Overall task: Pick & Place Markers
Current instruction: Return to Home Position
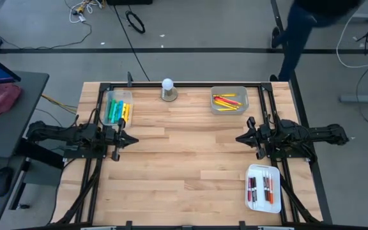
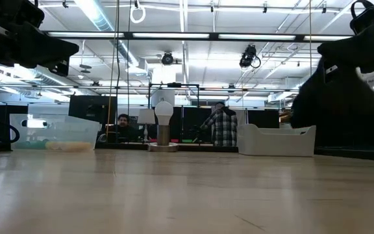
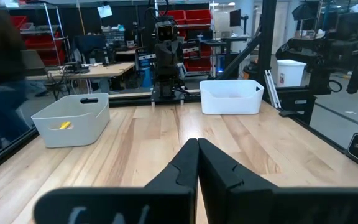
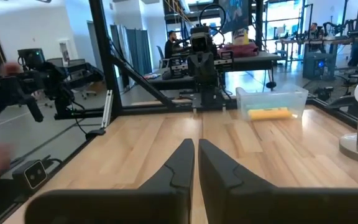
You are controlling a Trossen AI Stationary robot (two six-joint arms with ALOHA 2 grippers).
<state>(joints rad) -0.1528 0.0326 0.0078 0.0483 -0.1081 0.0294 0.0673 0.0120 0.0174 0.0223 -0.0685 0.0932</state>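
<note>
Only the high view is taking in the whole tabletop (image 1: 184,166), with all three containers and their contents. The low view is giving just the white ball on its base (image 2: 164,123) between two container walls, plus people in the room behind. Each wrist view is looking across at the opposite arm.

The left arm (image 1: 75,135) is sitting on one side of the ball and the right arm (image 1: 299,135) on the other. Both are set nearer the front edge than the ball, tips facing each other and well apart.

The left end effector (image 3: 197,146) is clenched, fingers pressing together, gripping nothing and touching nothing. The right end effector (image 4: 196,144) is clenched and empty as well.

- The clear tray (image 1: 128,96) is sitting beside the ball on the left-arm side, holding the yellow and green markers (image 1: 119,112). It is near the left end effector but apart from it.
- The gray bin (image 1: 243,91) is sitting beside the ball on the right-arm side, holding the yellow and red markers (image 1: 227,101).
- The white tray (image 1: 263,168) is lying farthest from the ball, at the front on the right-arm side, past the right end effector. It is holding the dark and red markers (image 1: 262,190).
</note>
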